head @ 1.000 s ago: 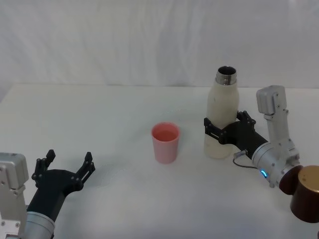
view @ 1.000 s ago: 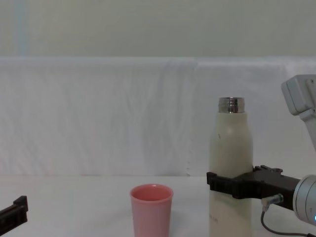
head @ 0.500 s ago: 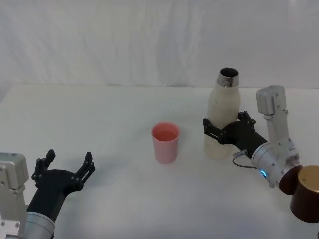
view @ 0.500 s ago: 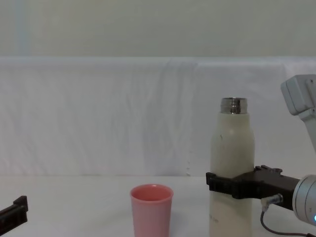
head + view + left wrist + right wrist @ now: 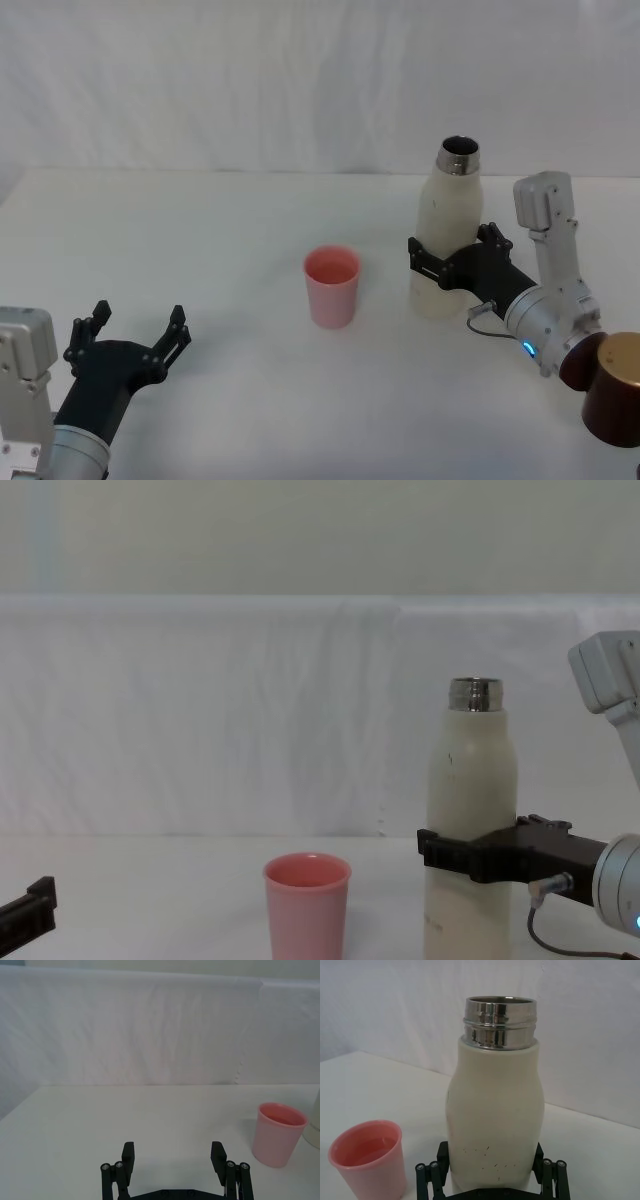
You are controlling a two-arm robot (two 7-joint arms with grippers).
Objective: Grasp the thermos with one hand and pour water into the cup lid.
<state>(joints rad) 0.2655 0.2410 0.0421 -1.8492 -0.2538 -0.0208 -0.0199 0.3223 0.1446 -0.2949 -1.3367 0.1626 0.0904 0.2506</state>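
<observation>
Head view: my right claw [image 5: 447, 262] clamped low on upright thermos [image 5: 446, 235]; cup lid [image 5: 332, 286] at its 9 o'clock. Low grip, top-heavy: tilting may slip, overshoot.

Thermos [image 5: 447, 235] right of cup lid [image 5: 332, 286]
</observation>
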